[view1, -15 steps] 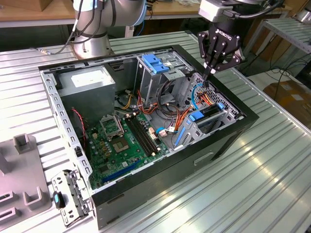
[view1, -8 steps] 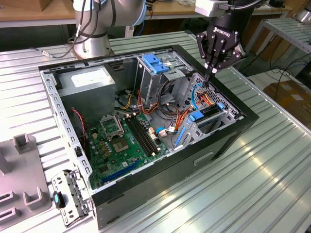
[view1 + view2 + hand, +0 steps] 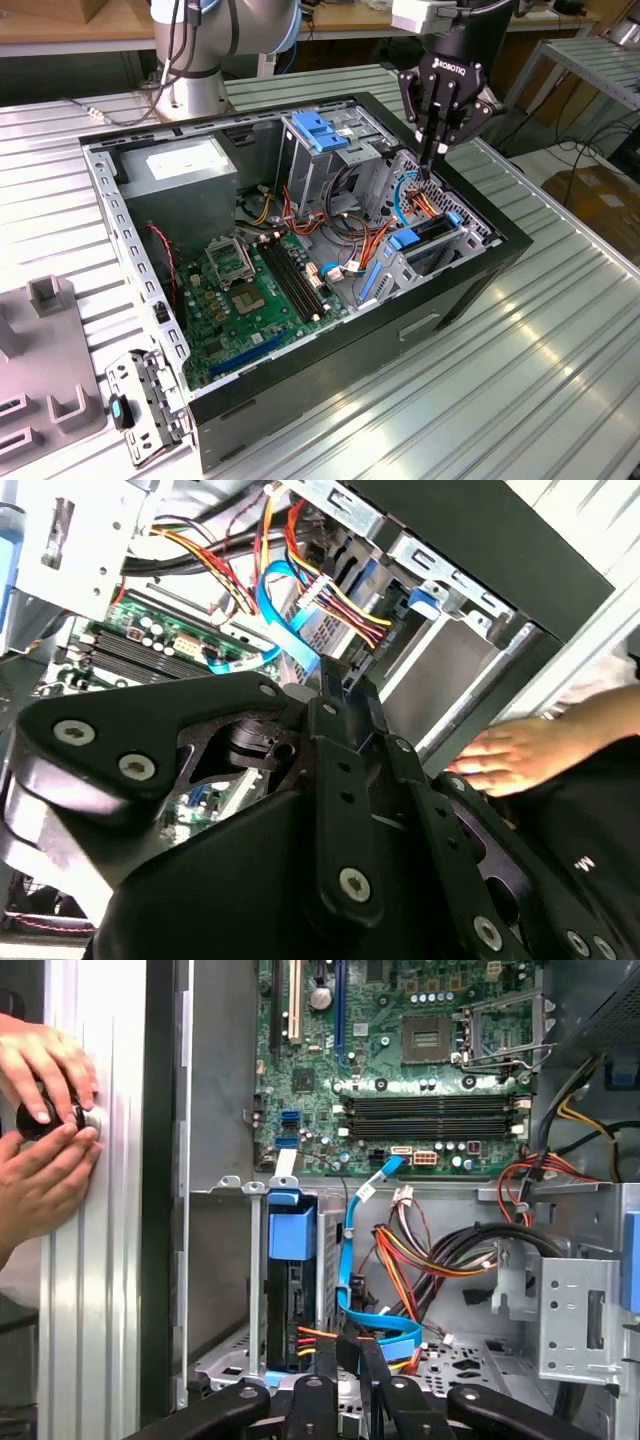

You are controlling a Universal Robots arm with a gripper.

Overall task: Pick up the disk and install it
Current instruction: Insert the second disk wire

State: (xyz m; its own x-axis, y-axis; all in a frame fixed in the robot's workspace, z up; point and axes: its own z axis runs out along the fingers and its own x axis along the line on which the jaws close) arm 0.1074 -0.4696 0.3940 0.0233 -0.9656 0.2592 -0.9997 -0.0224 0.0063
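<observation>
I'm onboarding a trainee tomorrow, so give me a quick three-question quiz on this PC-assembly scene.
1. True or false: the end effector has its fingers spread wide.
2. The disk sits: A flat on the motherboard, B edge-up in the drive bay, C in the end effector.
3. What colour is the flat cable beside the disk?

Key: 1 false, they are shut together; 2 B; 3 blue.
</observation>
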